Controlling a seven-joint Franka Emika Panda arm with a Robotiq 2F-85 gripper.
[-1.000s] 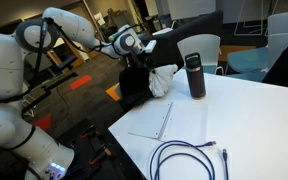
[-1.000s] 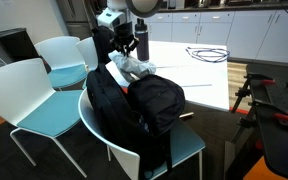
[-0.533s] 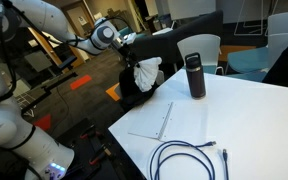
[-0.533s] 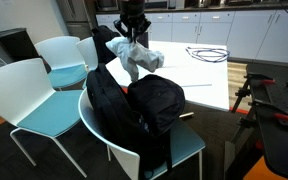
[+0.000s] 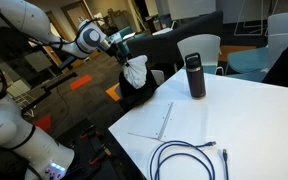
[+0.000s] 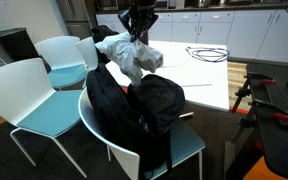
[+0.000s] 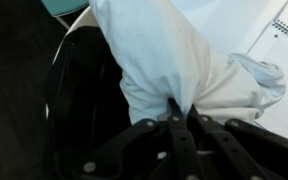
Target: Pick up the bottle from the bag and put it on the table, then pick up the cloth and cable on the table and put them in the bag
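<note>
Aloft, the end effector [image 5: 127, 57] has its jaws pinched tight on the top of the cloth [image 5: 135, 72], which hangs directly over the bag [image 6: 134, 105]. On the worktop [image 5: 254, 120] the bottle [image 5: 194, 75] stands upright. The cable [image 5: 184, 158] lies looped at the bottle's 6 o'clock, well apart from it, in an exterior view.

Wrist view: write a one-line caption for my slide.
Robotiq gripper shut on the soft white-grey fabric cloth, holding it above the black fabric bag beside the white table.
</note>
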